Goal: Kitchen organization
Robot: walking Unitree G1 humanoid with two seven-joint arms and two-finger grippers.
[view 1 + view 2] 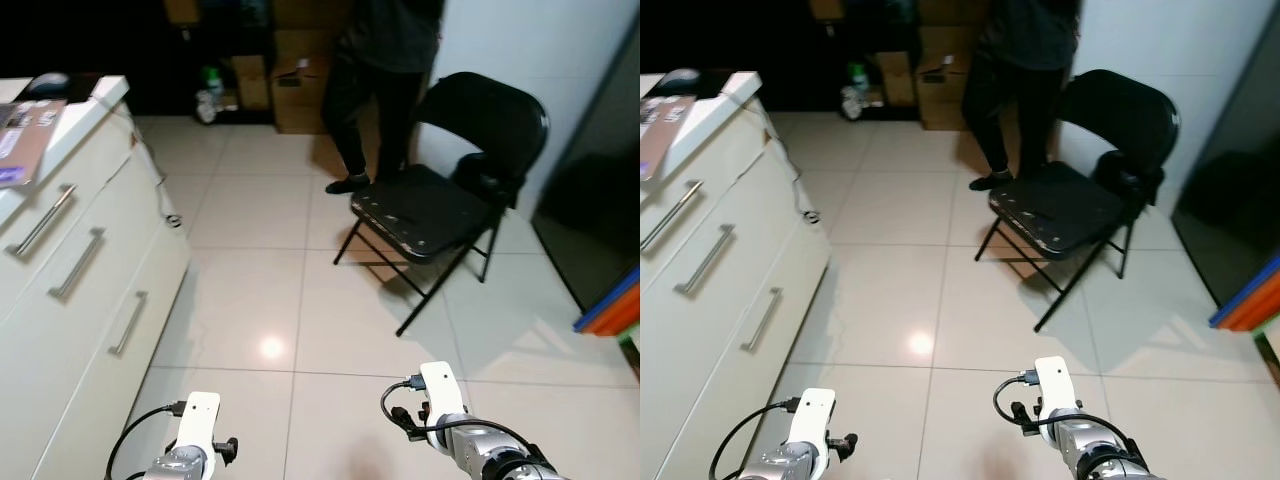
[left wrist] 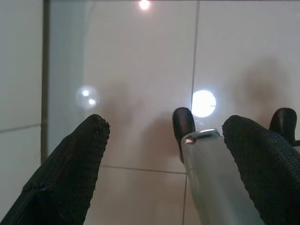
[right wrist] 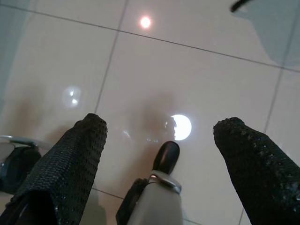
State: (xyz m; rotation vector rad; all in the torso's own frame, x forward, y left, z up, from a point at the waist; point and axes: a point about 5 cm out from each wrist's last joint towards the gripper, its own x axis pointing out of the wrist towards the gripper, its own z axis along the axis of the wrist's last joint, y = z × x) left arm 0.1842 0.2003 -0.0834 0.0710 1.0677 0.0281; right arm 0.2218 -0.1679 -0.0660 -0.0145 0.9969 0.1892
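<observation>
Both arms hang low over the tiled floor (image 1: 250, 290): the left gripper (image 2: 164, 159) and the right gripper (image 3: 159, 154) each have their fingers spread wide, holding nothing. The white cabinet (image 1: 90, 270) with its drawer handles stands to the robot's left, a laptop lying on its counter (image 1: 60, 120) (what else sits there is too dim to tell). A folding chair (image 1: 445, 200) and a person (image 1: 375, 80) stand ahead — so the step is probably to turn toward the cabinet, slowly, keeping clear of both.
</observation>
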